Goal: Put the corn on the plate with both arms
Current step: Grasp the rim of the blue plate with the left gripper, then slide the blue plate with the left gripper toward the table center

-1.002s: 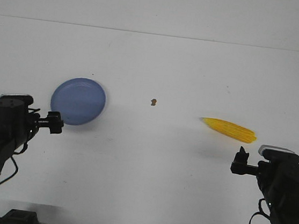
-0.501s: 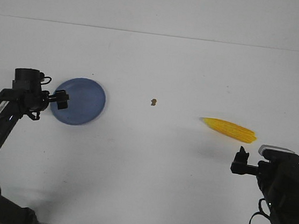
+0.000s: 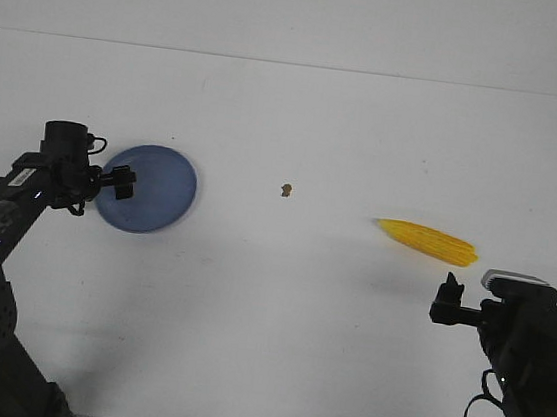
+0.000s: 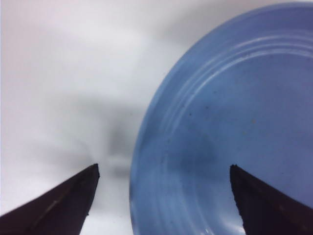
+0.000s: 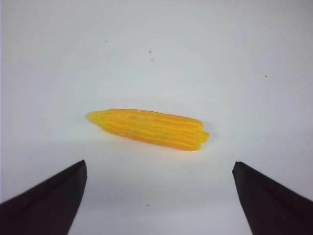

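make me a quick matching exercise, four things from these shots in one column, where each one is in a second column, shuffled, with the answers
Things:
1. corn
2. plate
3. left pincer
4. brown speck

Places:
A. mid-table, between plate and corn
B. at the plate's left edge, open
C. right side of the table, ahead of the right pincer
D. left side of the table

Pairs: 1-C, 2-D, 3-B, 4-A

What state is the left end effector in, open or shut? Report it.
Open. In the left wrist view its two fingers stand wide apart, one over the table, one over the plate, holding nothing.
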Tool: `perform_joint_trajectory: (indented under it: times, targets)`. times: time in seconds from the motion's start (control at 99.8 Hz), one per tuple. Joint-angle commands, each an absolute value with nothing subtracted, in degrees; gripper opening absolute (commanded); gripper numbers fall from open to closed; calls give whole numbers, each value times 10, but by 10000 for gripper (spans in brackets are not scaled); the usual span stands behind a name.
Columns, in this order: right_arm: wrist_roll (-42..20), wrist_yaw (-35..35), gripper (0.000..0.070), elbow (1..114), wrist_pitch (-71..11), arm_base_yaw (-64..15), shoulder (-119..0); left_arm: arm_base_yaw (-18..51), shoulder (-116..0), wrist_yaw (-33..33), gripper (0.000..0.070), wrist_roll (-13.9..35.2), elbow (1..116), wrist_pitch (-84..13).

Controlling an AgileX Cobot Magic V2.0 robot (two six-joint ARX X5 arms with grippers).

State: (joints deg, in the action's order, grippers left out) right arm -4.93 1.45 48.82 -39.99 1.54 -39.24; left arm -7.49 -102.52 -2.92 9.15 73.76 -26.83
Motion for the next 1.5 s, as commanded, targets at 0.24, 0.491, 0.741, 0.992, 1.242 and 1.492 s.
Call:
perform_joint_trajectory:
  times: [0.24,0.491,0.741,0.992,1.242,1.492]
  targets:
    - [-51,15,629,495,-394,15,-394,-79,-1044,-29,545,95,748,-264]
    - [-51,15,629,495,-394,15,-394,-79,-1068,-29,543,95,748,-269]
    - [-51,15,628,495,-394,15,-394,-79,-1070,-30,20,95,748,-271]
    - [-51,15,628,495,-394,15,-394,-83,-1056,-106,7,95,748,-267]
    - [-51,15,628,495,-394,15,-394,-79,-1003,-241,7,95,748,-270]
    - [-51,15,628,495,-394,15,-394,-29,-956,-283,7,92,748,-302]
